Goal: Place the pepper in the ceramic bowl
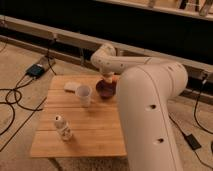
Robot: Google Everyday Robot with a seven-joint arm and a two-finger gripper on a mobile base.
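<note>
The dark maroon ceramic bowl point(104, 90) stands at the back middle of the wooden table point(95, 130). My gripper point(107, 80) reaches down from the white arm's elbow point(104, 56) and hangs just above the bowl's far rim. The orange pepper point(108, 78) shows at the gripper's tip, held over the bowl and partly hidden by the gripper. The gripper is shut on it.
A translucent white cup point(83, 95) stands just left of the bowl. A flat white object point(71, 86) lies behind the cup. A small bottle point(62, 127) stands near the front left. My large white arm point(150, 115) covers the table's right side. Cables and a dark box point(36, 70) lie on the floor at left.
</note>
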